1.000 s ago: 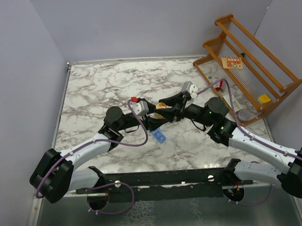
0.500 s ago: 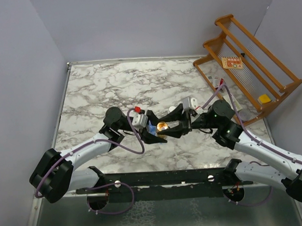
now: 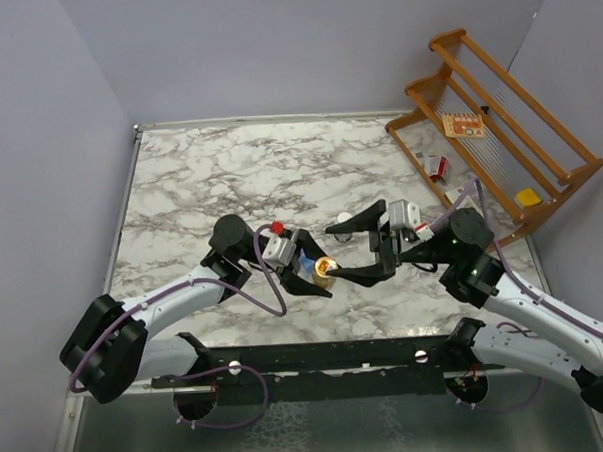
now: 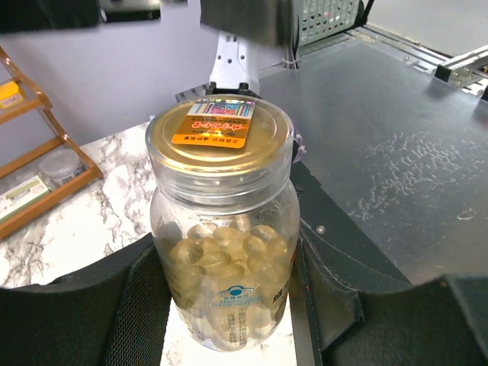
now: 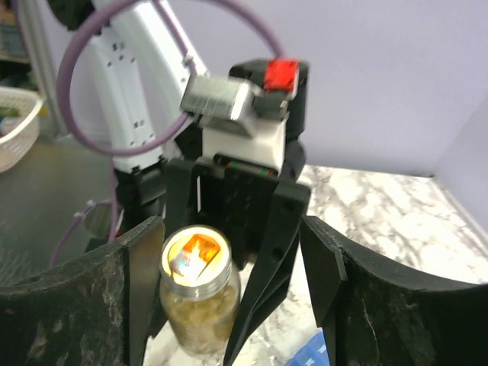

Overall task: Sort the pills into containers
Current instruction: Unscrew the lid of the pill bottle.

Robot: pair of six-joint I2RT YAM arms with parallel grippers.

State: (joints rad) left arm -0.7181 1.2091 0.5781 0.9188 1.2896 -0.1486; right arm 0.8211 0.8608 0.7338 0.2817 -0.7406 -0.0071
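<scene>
The left gripper [image 4: 225, 328] is being kept clenched on the foil-sealed pill jar [image 4: 221, 221], whose separate capsules are being resolved only in the left wrist view. The blue containers [image 5: 314, 357] are being glimpsed at the bottom edge of the right wrist view, near the jar. The right gripper [image 3: 335, 251] is being held level at frame centre, released, drawn back rightward from the jar it was closing around earlier.

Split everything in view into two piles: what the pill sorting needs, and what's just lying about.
For the job:
- pill jar, gripped by the left pincer
- blue containers
- right pincer, open near the jar

Lying about:
- wooden rack
- card and yellow item on the rack
</scene>
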